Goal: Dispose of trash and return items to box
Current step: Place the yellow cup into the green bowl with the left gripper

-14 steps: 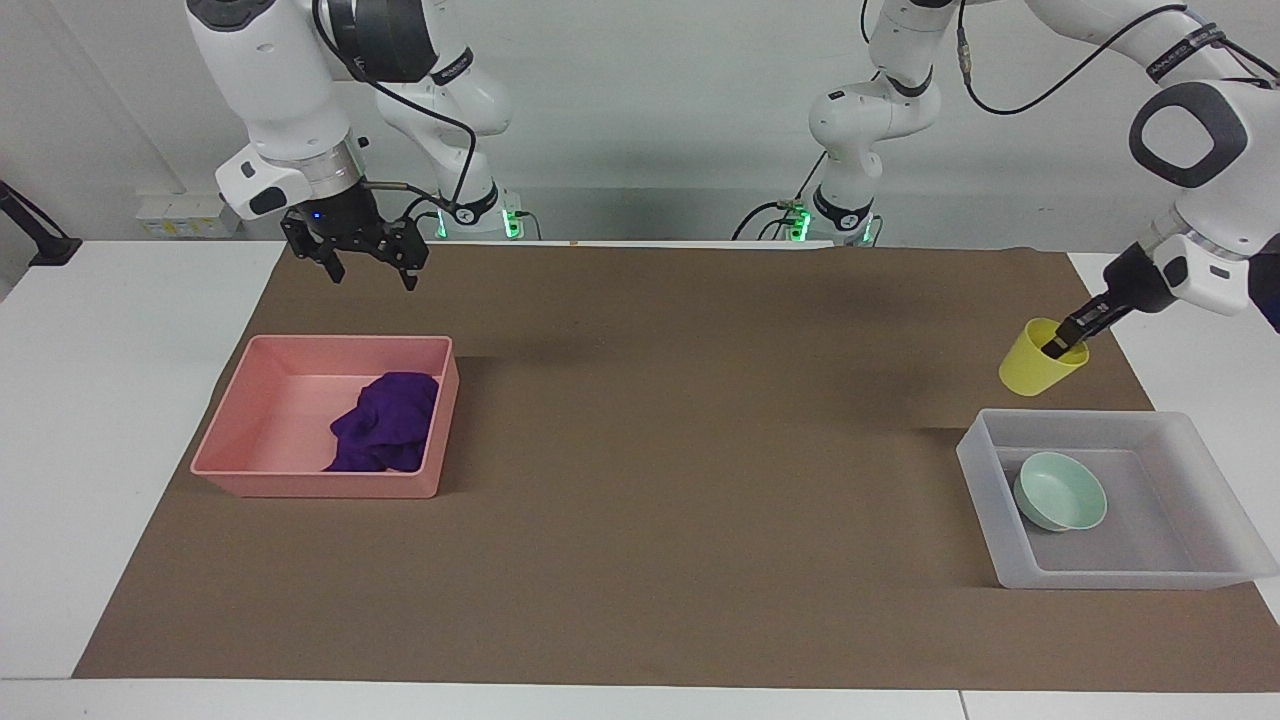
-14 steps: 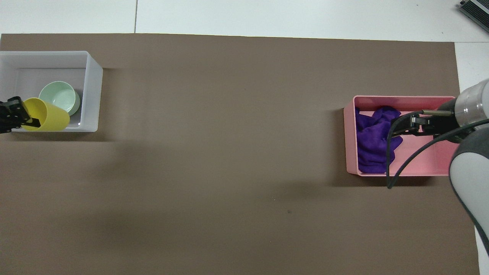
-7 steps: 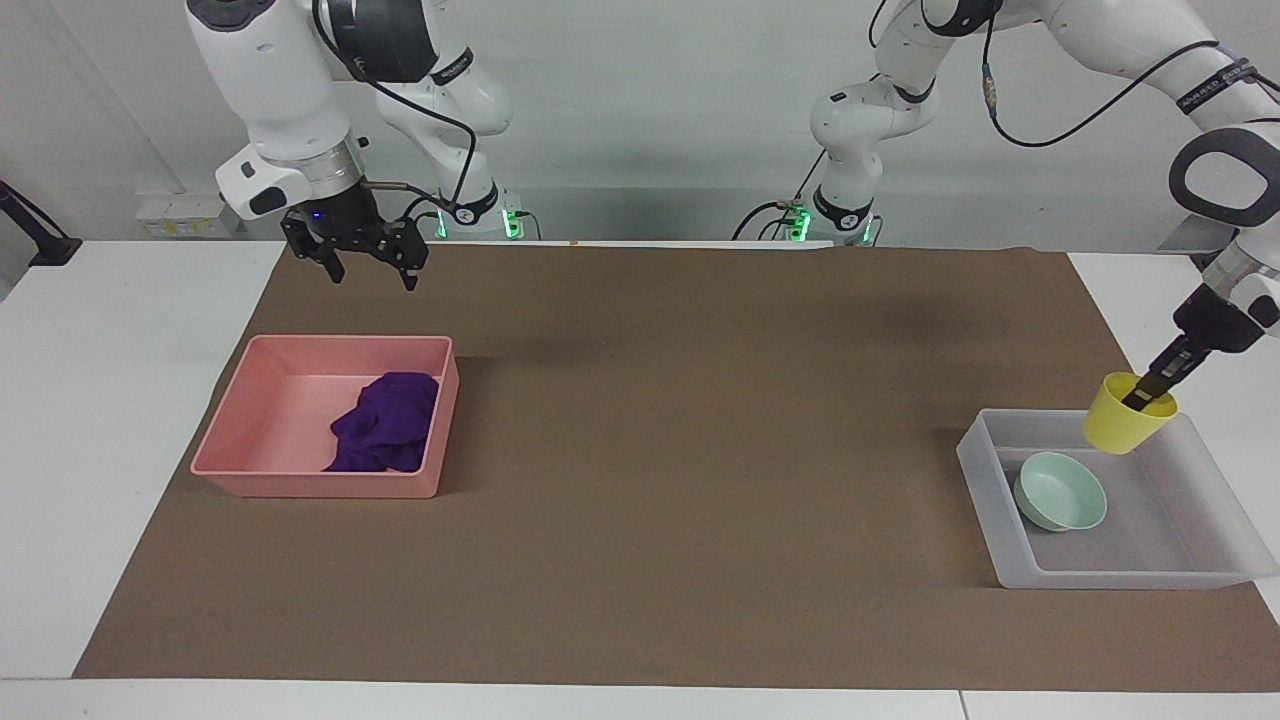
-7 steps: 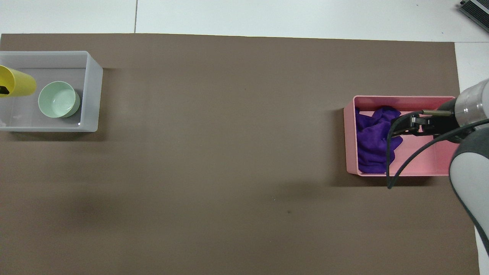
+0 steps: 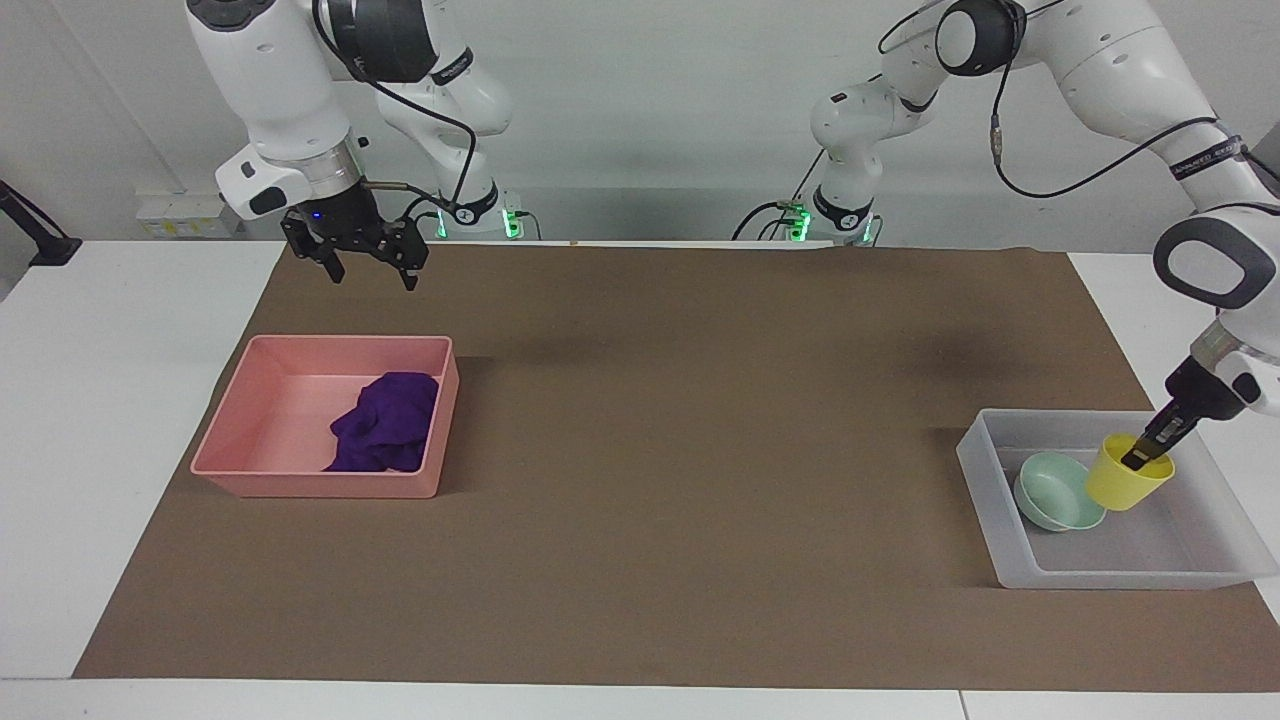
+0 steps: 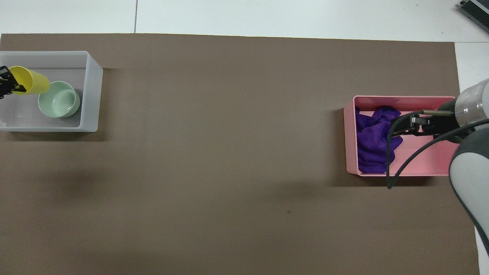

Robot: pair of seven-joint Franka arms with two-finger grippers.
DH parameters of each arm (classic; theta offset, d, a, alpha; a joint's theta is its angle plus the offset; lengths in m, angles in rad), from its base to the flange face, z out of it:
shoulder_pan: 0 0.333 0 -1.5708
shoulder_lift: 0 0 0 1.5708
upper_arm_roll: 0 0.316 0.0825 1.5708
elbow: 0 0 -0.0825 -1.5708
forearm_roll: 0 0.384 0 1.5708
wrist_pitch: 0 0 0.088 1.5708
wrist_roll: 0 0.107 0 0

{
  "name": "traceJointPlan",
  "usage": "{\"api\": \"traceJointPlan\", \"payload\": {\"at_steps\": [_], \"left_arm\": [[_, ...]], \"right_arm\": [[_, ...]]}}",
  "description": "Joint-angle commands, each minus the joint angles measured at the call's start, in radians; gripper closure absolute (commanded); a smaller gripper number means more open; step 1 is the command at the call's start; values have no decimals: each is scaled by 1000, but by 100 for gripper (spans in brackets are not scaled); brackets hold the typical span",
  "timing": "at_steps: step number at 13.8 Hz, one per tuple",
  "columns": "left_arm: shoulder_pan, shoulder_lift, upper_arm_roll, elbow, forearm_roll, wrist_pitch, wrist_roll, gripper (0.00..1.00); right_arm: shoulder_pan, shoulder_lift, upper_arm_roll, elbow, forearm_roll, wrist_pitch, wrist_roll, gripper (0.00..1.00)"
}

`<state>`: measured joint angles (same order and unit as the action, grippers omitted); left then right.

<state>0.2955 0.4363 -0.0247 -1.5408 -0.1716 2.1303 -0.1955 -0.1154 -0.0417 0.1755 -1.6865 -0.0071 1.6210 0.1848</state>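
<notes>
Now | yellow cup [image 5: 1128, 485] tilted (smooth plastic) | left fingers [image 5: 1143, 452] pinch its rim | right fingers [image 5: 372, 268] spread, empty

Box [image 6: 91, 95]: translucent frosted-white tub, at the left arm's end of the brown mat [image 6: 229, 152].
Bowl [image 6: 59, 99]: mint green, upright, inside the box.
Cup [image 6: 30, 80]: yellow, tilted, over the box interior, overlapping the bowl's rim; contact cannot be told.
Left gripper [image 6: 9, 86]: at the picture's edge, clamped on the cup's rim.
Pink tub [image 6: 349, 152]: at the right arm's end of the mat.
Rag [image 6: 372, 139]: deep purple, crumpled, inside the pink tub.
Right gripper [image 6: 414, 126]: over the pink tub, fingers spread.
</notes>
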Motion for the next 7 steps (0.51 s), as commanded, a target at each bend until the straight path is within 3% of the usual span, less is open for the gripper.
{"api": "traceJointPlan", "payload": {"at_steps": [1,6,7], "left_arm": [[-10,32,5,30,79,-19,30,100],[-47,64,3,21,80,-73,39,100],[-46,64,2,24,80,-104,44,81]], "right_arm": [[-16,-7,6,-4,27,2,-16,0],[-16,-7,6,-4,27,2,-16,0],[-16,-7,6,-4,27,2,-16,0]]}}
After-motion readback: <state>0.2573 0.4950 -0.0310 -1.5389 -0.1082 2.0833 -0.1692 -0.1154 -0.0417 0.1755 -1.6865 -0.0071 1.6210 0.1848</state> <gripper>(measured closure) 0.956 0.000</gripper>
